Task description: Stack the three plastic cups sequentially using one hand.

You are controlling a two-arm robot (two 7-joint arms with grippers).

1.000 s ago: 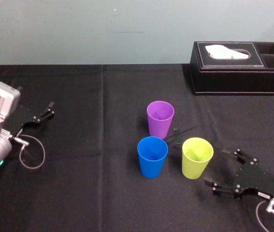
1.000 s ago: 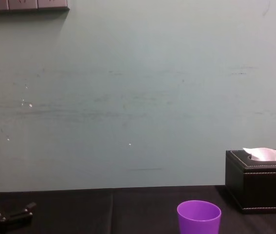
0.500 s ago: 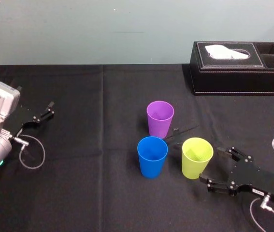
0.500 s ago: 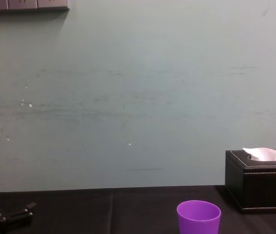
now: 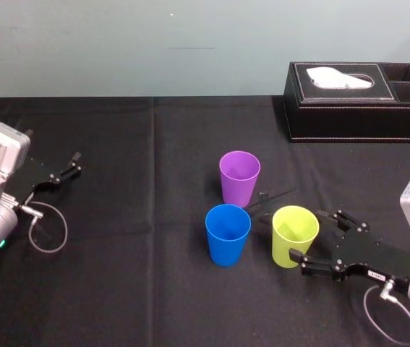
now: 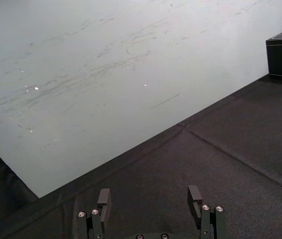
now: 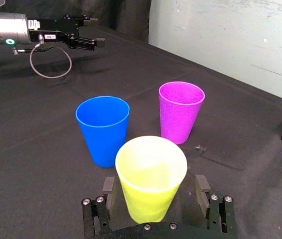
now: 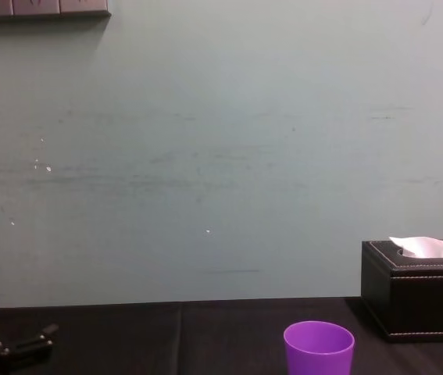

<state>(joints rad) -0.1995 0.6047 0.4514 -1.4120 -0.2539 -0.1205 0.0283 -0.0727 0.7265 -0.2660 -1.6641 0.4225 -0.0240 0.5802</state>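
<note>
Right gripper sits low over the desk, toward the front right corner, jaws spread wide. Yellow-green cup stands upright between the two fingers, near their tips; contact with either finger cannot be determined. Blue cup stands just beside it on the left. Purple cup stands behind both, toward the desk centre. All three are mouth up and apart from one another. Black tissue box occupies the far right corner. Left gripper is parked near the left edge, fingers apart, well clear of the cups.
</note>
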